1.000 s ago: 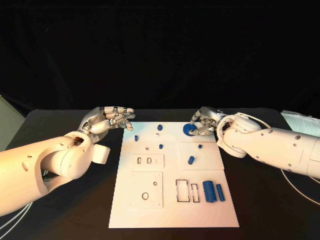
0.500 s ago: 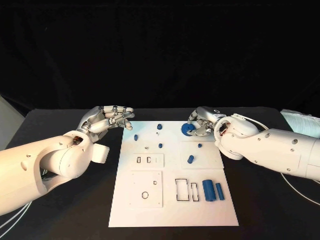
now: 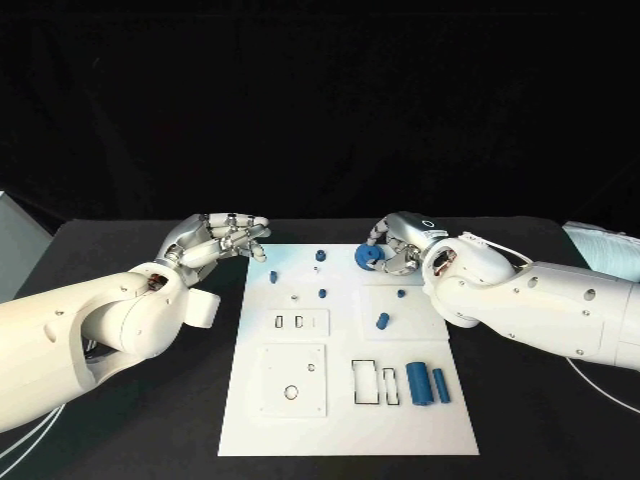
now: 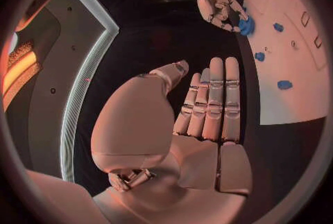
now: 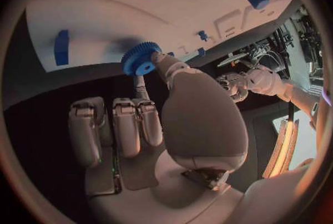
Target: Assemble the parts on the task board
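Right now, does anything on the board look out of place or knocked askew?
Nothing stands out. The task board lies flat and square on the table, its small blue parts sit tidily, and the right hand pinches a blue gear at the far edge.

The left hand point(image 3: 222, 238) is up over the table by the board's far left corner, with its fingers point(image 4: 211, 103) side by side and bent in a little (nothing is in it). The right hand point(image 3: 391, 246) reaches in from the other side and pinches a blue gear point(image 5: 141, 58) between thumb and fingertip.
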You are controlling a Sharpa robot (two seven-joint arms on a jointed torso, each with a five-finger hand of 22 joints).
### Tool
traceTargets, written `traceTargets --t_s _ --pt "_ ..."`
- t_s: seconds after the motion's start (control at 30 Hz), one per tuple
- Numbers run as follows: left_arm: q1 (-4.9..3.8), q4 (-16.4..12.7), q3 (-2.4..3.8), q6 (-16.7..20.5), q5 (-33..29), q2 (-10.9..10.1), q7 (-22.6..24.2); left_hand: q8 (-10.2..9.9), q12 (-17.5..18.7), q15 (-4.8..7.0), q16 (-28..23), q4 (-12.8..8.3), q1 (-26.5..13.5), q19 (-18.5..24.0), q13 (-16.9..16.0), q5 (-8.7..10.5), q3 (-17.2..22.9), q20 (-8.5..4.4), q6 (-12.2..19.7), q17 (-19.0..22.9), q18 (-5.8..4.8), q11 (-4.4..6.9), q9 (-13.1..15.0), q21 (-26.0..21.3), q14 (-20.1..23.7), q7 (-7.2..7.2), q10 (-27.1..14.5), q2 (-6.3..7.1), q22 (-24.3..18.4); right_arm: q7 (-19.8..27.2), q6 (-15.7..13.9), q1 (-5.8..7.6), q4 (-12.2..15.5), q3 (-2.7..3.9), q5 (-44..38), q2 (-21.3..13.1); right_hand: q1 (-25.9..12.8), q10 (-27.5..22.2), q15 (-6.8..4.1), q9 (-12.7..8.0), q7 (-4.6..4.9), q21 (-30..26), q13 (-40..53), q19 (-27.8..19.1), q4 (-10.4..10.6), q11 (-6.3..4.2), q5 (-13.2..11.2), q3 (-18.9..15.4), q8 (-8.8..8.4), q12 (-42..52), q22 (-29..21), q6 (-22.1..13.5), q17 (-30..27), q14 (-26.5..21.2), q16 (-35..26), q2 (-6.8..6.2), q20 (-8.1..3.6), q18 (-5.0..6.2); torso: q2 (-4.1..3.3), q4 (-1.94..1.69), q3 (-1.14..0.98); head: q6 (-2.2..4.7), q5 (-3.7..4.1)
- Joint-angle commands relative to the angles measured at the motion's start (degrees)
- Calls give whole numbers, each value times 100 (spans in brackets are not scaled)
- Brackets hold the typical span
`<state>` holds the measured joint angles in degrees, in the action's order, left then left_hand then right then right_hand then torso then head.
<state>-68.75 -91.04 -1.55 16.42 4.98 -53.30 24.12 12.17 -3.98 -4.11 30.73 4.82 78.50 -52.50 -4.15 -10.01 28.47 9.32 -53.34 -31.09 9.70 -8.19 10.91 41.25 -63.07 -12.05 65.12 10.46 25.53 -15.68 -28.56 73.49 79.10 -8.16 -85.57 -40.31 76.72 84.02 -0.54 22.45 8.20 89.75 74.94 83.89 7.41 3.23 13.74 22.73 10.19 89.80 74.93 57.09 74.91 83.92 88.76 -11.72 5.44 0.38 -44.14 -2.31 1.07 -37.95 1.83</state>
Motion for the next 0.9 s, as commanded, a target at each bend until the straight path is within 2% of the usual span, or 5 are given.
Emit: traceTargets --t_s 0.03,0.17,0.2,0.33,0.9 --pt "-6 -21 4 -106 22 14 28 -9 -37 4 17 -24 -10 35 -1 24 9 18 27 -5 64 3 5 20 -22 -2 -43 -33 5 -9 -273 16 125 2 -318 22 10 598 -49 7 -65 25 1506 611 3 -26 37 29 20 20 1507 114 1180 538 39 25 -35 -38 -7 6 2 18 -1" --pt "-6 -29 4 -109 22 18 30 -9 -37 4 17 -24 -10 35 -1 24 9 18 27 -5 64 3 5 20 -22 -2 -43 -33 5 -1 -284 25 211 2 -380 110 5 598 -51 5 -65 25 1506 611 6 -26 39 31 17 20 1507 113 1176 538 38 22 -37 -38 -12 1 2 32 6" --pt "-6 -31 4 -109 22 19 30 -9 -37 4 17 -24 -10 35 -1 24 9 18 27 -5 64 3 5 20 -22 -2 -43 -33 5 4 -286 26 222 2 -392 148 5 598 -51 5 -65 25 1506 611 6 -26 39 31 17 20 1507 113 1176 538 38 22 -37 -38 -12 -2 1 8 2" --pt "-6 -39 5 -114 22 22 31 -9 -37 4 17 -24 -10 35 -1 24 9 18 27 -5 64 3 5 20 -22 -2 -43 -33 5 25 -282 25 232 3 -420 302 -1 598 -53 1 -64 25 1506 611 9 -27 42 35 11 20 1507 106 1179 538 39 16 -40 -38 -14 -8 3 8 -7" --pt "-8 -60 5 -112 22 29 26 -7 -40 4 26 -29 -4 47 -2 23 17 17 25 -11 64 4 7 38 -12 1 -43 -39 18 7 -82 -16 -26 -21 -423 798 -12 598 -56 -13 -58 25 1506 611 13 -25 43 56 -14 20 1507 75 1175 537 38 1 -47 -38 -17 -11 1 -24 -39"
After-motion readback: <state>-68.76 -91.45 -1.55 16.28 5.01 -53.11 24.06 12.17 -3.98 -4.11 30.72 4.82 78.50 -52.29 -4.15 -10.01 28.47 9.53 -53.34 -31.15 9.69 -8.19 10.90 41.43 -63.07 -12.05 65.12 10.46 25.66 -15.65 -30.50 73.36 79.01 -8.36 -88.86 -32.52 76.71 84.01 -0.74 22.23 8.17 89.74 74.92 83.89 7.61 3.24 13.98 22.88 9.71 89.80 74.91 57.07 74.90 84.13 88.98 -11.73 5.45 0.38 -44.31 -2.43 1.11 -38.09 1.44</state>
